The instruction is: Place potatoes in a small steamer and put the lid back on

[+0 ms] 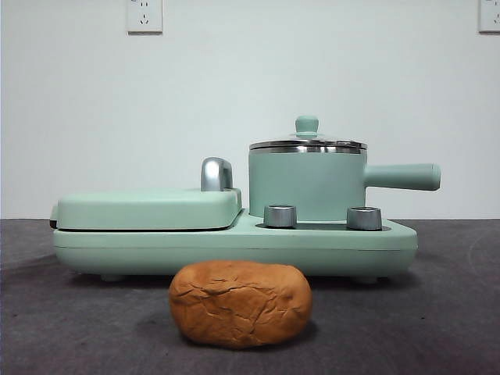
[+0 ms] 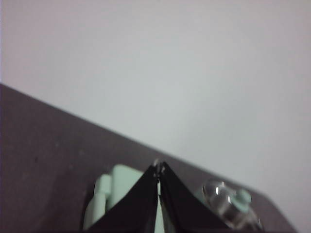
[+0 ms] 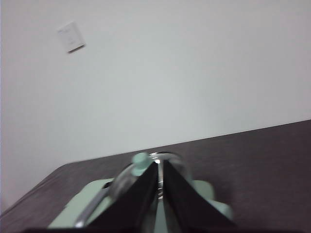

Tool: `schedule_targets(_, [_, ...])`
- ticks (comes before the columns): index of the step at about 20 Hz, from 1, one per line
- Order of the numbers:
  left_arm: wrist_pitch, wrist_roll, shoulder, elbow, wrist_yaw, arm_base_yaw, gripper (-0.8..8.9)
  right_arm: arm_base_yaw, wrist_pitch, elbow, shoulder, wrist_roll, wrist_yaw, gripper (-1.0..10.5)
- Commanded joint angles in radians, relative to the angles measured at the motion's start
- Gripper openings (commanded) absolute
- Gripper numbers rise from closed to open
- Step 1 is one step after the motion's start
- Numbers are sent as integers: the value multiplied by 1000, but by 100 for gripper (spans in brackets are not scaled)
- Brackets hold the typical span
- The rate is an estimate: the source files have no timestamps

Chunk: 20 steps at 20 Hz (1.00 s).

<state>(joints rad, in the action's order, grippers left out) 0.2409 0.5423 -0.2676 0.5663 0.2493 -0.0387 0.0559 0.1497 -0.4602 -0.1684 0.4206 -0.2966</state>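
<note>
The bread roll (image 1: 241,303), an orange-brown cracked lump, lies on the dark table in front of the appliance in the front view. The small mint-green steamer (image 1: 307,186) stands on the appliance's right side, its handle (image 1: 402,176) pointing right. The glass lid (image 1: 307,143) with its green knob sits on it. The lid also shows in the left wrist view (image 2: 227,203) and in the right wrist view (image 3: 141,167). My left gripper (image 2: 158,170) and right gripper (image 3: 160,167) are shut and empty, high above the appliance. Neither shows in the front view.
The mint-green appliance base (image 1: 234,246) holds a flat griddle cover (image 1: 148,208) with a chrome handle (image 1: 216,173) on its left and two metal knobs (image 1: 280,216) in front of the steamer. A white wall stands behind, with sockets (image 1: 144,16).
</note>
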Motion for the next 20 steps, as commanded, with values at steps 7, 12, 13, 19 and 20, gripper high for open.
schedule_targets(7, [186,-266,-240,198,169,22,10,1,153,-145,-203,-180,-199,13])
schedule_targets(12, [267,-454,-335,252,187,75,10,1,295,-209,-310,-392,-212,13])
schedule_targets(13, [285,-492,-349,261,187,88,10,1,313,-217,-322,-424,-211,13])
schedule_targets(19, [351,-709,-441,304,164,174,10,28,372,-251,-381,-612,-168,13])
schedule_targets(20, [350,-745,-452,306,155,190,10,42,376,-252,-385,-653,-144,14])
